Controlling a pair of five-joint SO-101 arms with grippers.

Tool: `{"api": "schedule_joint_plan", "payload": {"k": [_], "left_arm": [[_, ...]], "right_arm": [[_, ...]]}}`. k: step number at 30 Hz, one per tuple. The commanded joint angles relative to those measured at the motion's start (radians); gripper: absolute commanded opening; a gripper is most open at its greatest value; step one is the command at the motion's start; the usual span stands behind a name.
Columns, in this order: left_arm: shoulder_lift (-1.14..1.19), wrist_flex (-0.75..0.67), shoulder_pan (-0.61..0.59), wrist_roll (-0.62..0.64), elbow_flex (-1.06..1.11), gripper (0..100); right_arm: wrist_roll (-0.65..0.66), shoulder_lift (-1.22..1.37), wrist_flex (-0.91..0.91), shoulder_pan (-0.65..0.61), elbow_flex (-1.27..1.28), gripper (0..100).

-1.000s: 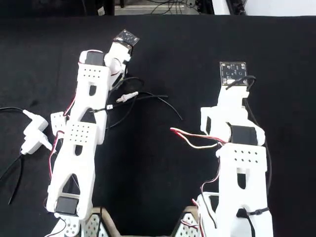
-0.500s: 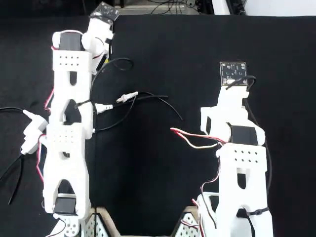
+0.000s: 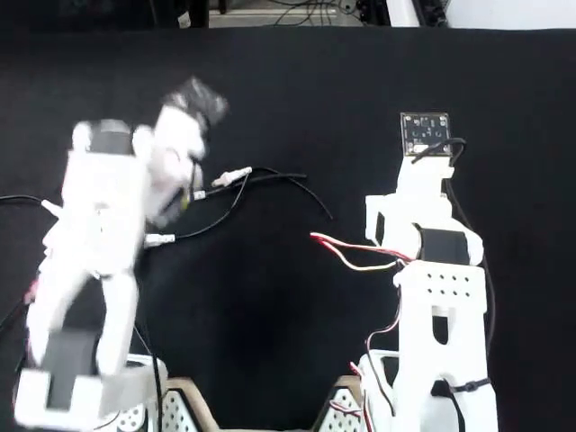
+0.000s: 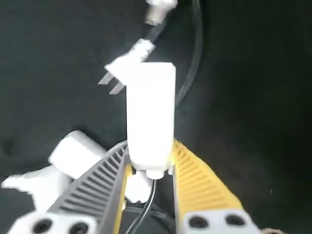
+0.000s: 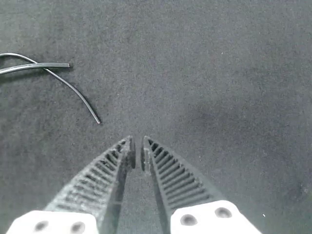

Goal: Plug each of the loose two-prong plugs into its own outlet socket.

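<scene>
Left hand: the left hand (image 4: pixel 150 146) is pinching a white block (image 4: pixel 150 112) between its grey and yellow fingers, with a thin cord running out of the block's gripped end.
White block: it is held lengthwise in the hand, above the black counter (image 3: pixel 297 81). It looks like an outlet socket, but the wrist view is too smeared to be sure.
Plugs: a pronged plug (image 4: pixel 124 73) lies loose just beyond the free end of the block, with both prongs bare. A second plug (image 4: pixel 158 9) lies farther along the same cords. Other white pieces (image 4: pixel 73 155) lie on the counter beside the hand.
Right hand: the right hand (image 5: pixel 136 146) has its fingers pressed almost together and holds nothing. It hangs over bare counter, with a black cord (image 5: pixel 48 66) well apart from it.
Change: half a second ago the left arm (image 3: pixel 99 207) stood long and straight along the left side. It has now swung back toward the near left corner and shows as a blur. The right arm has not moved at all. The plug in the middle of the high view lies where it lay a second ago.
Meaning for the task: no plug I can see sits in a socket. I judge that the left arm is moving the block into place, so the mating itself is not yet begun.
</scene>
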Motion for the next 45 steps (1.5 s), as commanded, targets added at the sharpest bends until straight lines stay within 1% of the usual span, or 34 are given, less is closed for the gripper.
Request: {"api": "schedule_joint_plan", "payload": {"k": [1,3,4,6,10,12,14,16,19,21,24,27,31,34,37,39,42,45], "left_arm": [[-0.23,-0.331,0.07,-0.012,0.495,3],[-0.307,-0.446,0.125,-0.009,0.654,3],[-0.333,-0.48,0.153,-0.008,0.716,3],[-0.377,-0.499,0.203,-0.008,0.791,3],[-0.419,-0.506,0.208,-0.008,0.829,4],[-0.425,-0.497,0.206,-0.008,0.84,8],[-0.434,-0.496,0.206,0.008,0.874,17],[-0.436,-0.496,0.197,0.077,0.878,24],[-0.436,-0.496,0.174,0.172,0.845,26],[-0.436,-0.466,0.17,0.175,0.819,26],[-0.436,-0.347,0.182,0.175,0.756,26],[-0.436,-0.261,0.243,0.181,0.722,26],[-0.437,-0.249,0.371,0.183,0.759,26],[-0.437,-0.249,0.412,0.183,0.783,26],[-0.483,-0.239,0.415,0.183,0.786,26],[-0.557,-0.239,0.394,0.183,0.791,25],[-0.717,-0.204,0.311,0.175,0.786,23],[-0.922,-0.097,0.217,0.173,0.768,25]], "right_arm": [[0.005,-0.012,-0.012,0.017,-0.005,2.5],[0.005,-0.012,-0.012,0.017,-0.005,2.5],[0.005,-0.012,-0.012,0.017,-0.005,2.5],[0.005,-0.012,-0.012,0.017,-0.005,2.5],[0.005,-0.012,-0.012,0.017,-0.005,2.5],[0.005,-0.012,-0.012,0.017,-0.004,2.5],[0.005,-0.012,-0.012,0.017,-0.004,2.5],[0.005,-0.012,-0.012,0.017,-0.004,2.5],[0.005,-0.012,-0.012,0.017,-0.004,2.5],[0.005,-0.012,-0.012,0.017,-0.004,2.5],[0.005,-0.012,-0.014,0.017,-0.004,2.5],[0.005,-0.012,-0.014,0.017,-0.004,2.5],[0.005,-0.012,-0.012,0.017,-0.005,2.5],[0.005,-0.012,-0.012,0.017,-0.005,2.5],[0.006,-0.012,-0.012,0.017,-0.007,2.5],[0.006,-0.012,-0.012,0.017,-0.007,2.5],[0.006,-0.012,-0.014,0.017,-0.005,2.5],[0.006,-0.013,-0.029,0.015,-0.008,2.5]]}}
